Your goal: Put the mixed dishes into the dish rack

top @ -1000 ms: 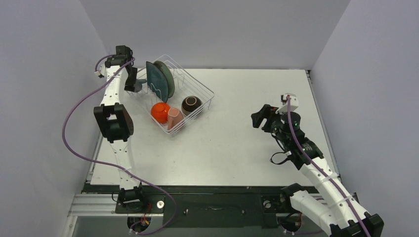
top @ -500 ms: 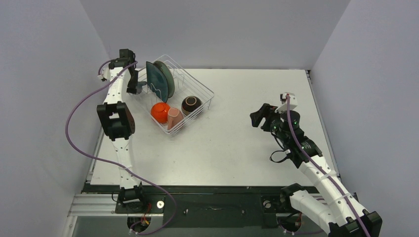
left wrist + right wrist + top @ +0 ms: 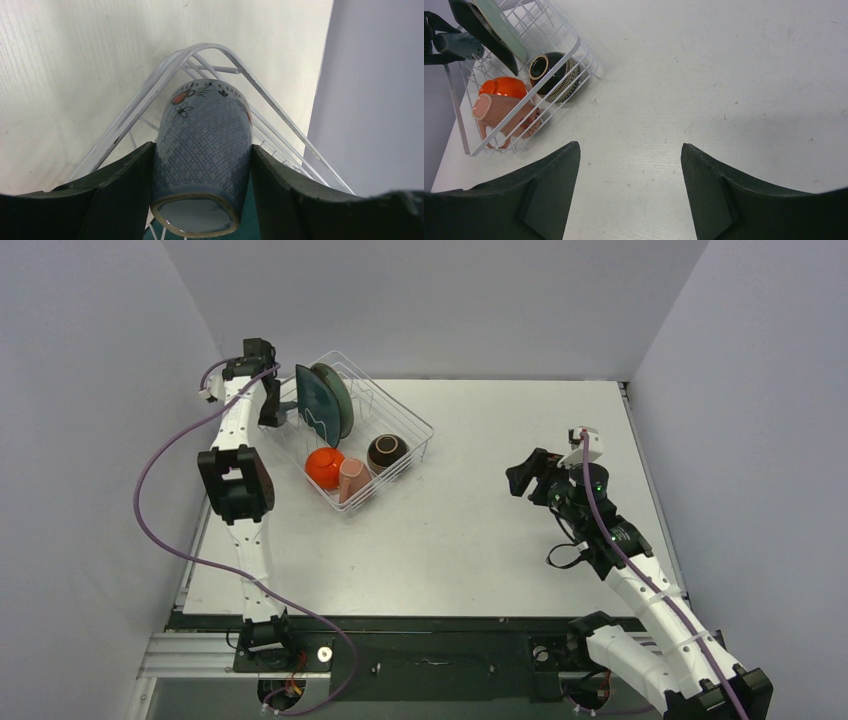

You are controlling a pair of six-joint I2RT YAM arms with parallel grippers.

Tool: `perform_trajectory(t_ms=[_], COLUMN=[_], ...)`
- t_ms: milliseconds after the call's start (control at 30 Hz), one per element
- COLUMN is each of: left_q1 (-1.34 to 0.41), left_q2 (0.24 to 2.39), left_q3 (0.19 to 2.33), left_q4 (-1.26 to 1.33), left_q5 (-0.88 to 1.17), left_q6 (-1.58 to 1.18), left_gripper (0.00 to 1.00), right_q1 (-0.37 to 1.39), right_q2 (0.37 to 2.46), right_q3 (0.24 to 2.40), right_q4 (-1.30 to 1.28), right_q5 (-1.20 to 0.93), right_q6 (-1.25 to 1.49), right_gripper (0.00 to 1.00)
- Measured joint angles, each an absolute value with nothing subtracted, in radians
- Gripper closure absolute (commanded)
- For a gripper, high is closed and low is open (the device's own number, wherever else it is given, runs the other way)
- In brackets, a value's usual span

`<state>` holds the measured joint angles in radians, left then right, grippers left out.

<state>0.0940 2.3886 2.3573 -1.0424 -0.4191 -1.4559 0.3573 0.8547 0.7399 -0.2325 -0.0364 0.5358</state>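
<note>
The white table (image 3: 470, 530) carries only the wire dish rack (image 3: 412, 440), standing near its far left corner.

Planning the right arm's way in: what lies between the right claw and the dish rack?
Nothing: only bare white table lies between the right claw and the dish rack, as both the top and right wrist views show.

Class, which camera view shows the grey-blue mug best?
Left wrist: the grey-blue patterned ceramic mug fills the centre, its pattern and rim clear. Top external shows only a sliver by the white wire dish rack; right wrist, a small grey shape.
</note>
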Motion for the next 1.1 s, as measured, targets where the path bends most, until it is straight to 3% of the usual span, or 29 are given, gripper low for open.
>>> perform_trajectory(t_ms=[133, 200, 433, 600, 867, 967, 1100], left_q1=[0.088, 0.084, 0.08, 0.08, 0.081, 0.08, 0.08], left_q2=[2.394, 2.396, 2.403, 2.405, 2.407, 2.407, 2.407], left_q3=[2.357, 2.357, 2.357, 2.357, 2.357, 2.357, 2.357], left_q4=[-1.044, -1.043, -1.043, -1.043, -1.045, -1.045, -1.038], left_q5=[-0.419, -0.419, -0.419, -0.418, -0.412, -0.412, -0.412], left_q6=[-1.456, -1.457, -1.466, -1.483, -1.508, -1.514, -1.528], left_gripper=[0.76, 0.65, 0.58, 0.44, 0.36, 0.25, 0.22], right_q1=[0.353, 0.353, 0.352, 0.345, 0.345, 0.345, 0.345], right_q2=[0.855, 0.855, 0.855, 0.855, 0.855, 0.855, 0.855], right_q3=[0.74, 0.74, 0.74, 0.74, 0.739, 0.739, 0.738], right_q4=[-0.233, -0.232, -0.231, -0.225, -0.213, -0.204, -0.194], right_q5=[-0.042, -0.043, -0.053, -0.057, -0.067, -0.073, -0.08], right_q6=[0.536, 0.536, 0.537, 0.537, 0.539, 0.543, 0.546], right_gripper=[0.31, 0.31, 0.31, 0.31, 0.31, 0.31, 0.31])
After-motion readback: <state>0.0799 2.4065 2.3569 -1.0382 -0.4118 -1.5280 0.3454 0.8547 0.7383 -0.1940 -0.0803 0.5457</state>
